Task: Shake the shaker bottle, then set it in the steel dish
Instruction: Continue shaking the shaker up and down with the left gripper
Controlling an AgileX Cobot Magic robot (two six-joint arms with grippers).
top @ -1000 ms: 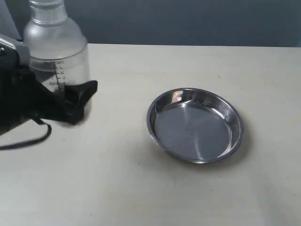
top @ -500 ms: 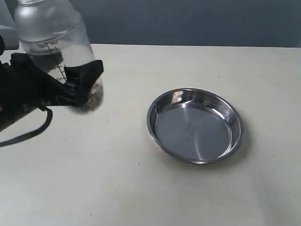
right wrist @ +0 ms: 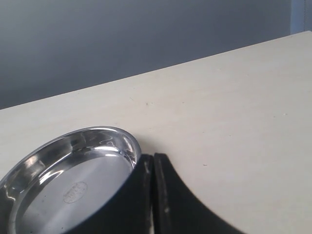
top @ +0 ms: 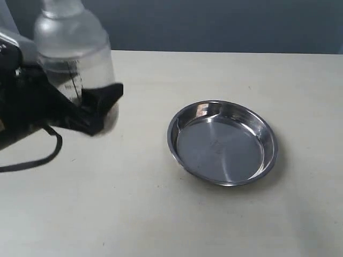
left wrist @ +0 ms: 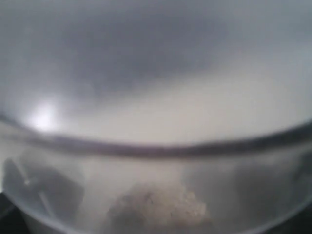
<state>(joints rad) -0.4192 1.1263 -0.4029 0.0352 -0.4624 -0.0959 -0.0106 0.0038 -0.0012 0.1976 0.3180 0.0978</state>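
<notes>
The shaker bottle (top: pixel 75 53), clear frosted plastic with black marks on its side, is held roughly upright above the table at the left of the exterior view. My left gripper (top: pixel 88 110) is shut on its lower body. In the left wrist view the bottle (left wrist: pixel 156 161) fills the frame, blurred, with brown pellets (left wrist: pixel 161 207) at its bottom. The steel dish (top: pixel 222 142) lies empty on the table to the right of the bottle. My right gripper (right wrist: pixel 153 161) is shut with nothing in it, its tips beside the dish's rim (right wrist: pixel 131 146).
The pale table (top: pixel 161 214) runs to a dark wall at the back. A black cable (top: pixel 32 160) hangs from the left arm over the table's left side.
The bottle has swung up and leftward, then come back right and a bit lower. It is more upright now. The dish has not moved.
</notes>
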